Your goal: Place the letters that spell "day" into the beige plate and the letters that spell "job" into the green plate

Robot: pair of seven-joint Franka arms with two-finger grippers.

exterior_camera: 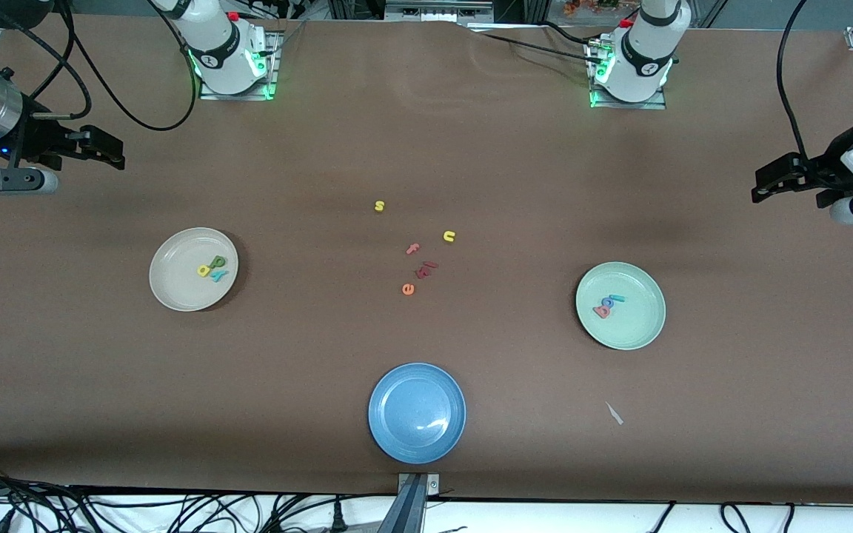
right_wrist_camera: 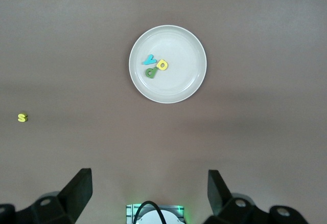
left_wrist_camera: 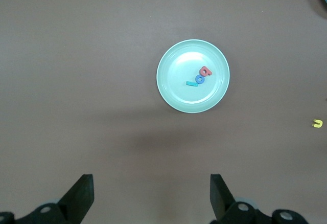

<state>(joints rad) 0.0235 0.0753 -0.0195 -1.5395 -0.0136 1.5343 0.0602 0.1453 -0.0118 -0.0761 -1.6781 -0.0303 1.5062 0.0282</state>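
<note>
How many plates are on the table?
3: the beige plate toward the right arm's end, the green plate toward the left arm's end, the blue plate nearest the front camera.

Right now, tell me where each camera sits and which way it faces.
Front view: high across the table, facing both arm bases; shows the beige plate, green plate, blue plate, loose letters, and both arms waiting at the table's ends, the left gripper and right gripper open.
Left wrist view: looks down past its own open fingers at the green plate holding j, o, b.
Right wrist view: looks down past its own fingers at the beige plate holding d, a, y.
Shared: each plate appears in the front view and one wrist view.
</note>
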